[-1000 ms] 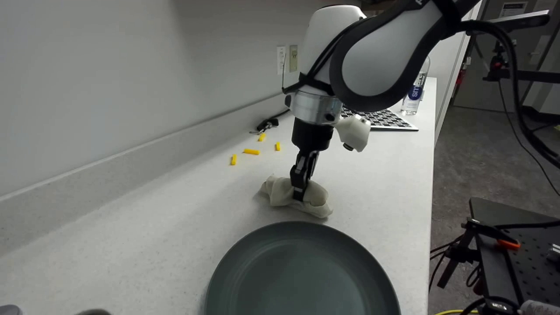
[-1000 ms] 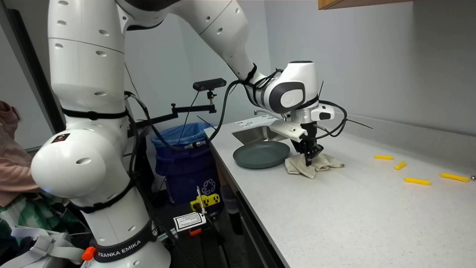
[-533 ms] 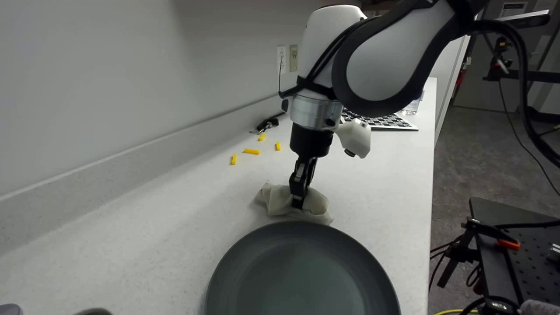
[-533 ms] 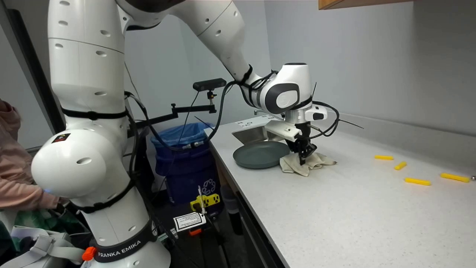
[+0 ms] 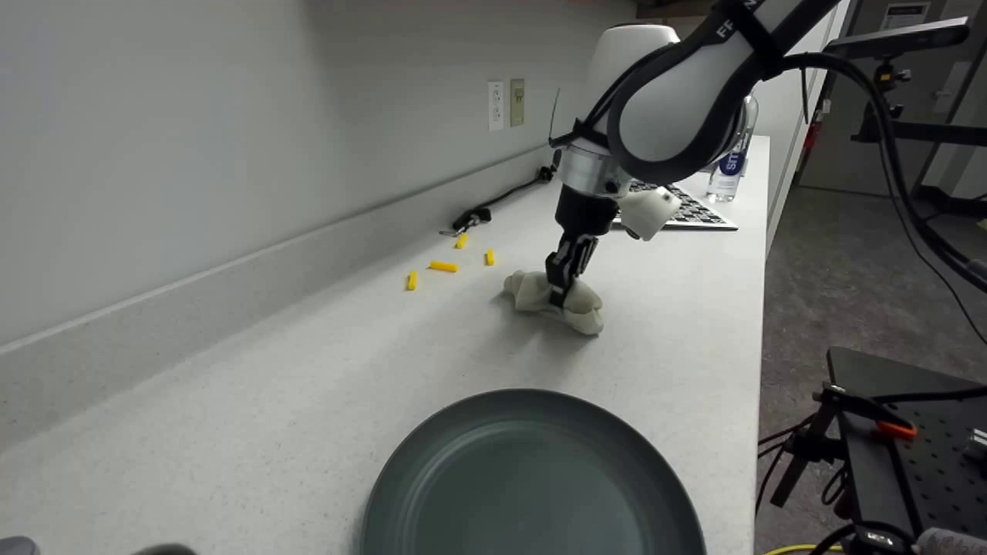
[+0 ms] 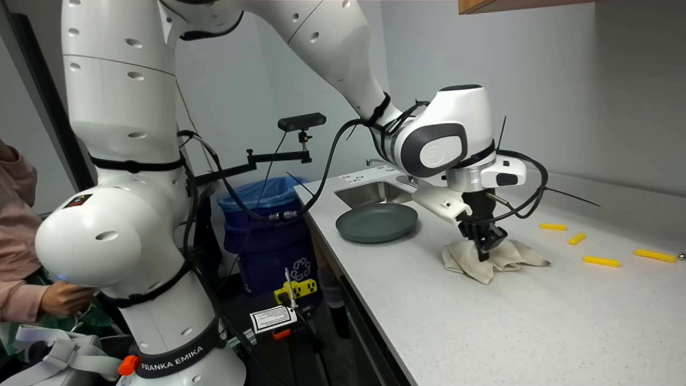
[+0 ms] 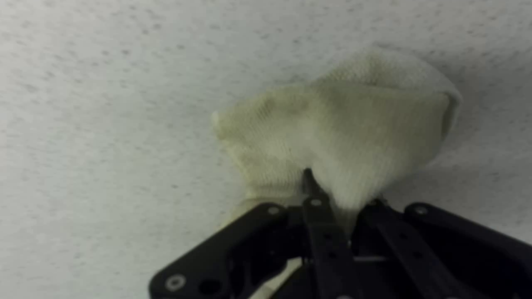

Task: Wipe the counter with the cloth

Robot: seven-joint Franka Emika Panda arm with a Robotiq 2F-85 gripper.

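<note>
A: How does the cloth (image 7: 341, 120) handle?
B: Likely light, soft, limp, not slippery, nothing to break. Bunched middle seems the right hold; edges should trail flat.
A: Looks?
B: Cream, finely ribbed, crumpled, darker at one corner.
A: Jaws?
B: Nearly closed; gripper (image 6: 484, 256) pinches a middle fold between its fingers.
A: Where's it lying?
B: On the counter (image 6: 509, 332), between dark green plate (image 6: 377, 221) and yellow sticks (image 6: 601, 261), touching neither.

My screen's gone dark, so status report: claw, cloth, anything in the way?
Claw shut on cloth. Cloth bunched, looks down on counter. Yellow sticks and plate also on counter, apart from cloth, possibly in the way of wider strokes.
</note>
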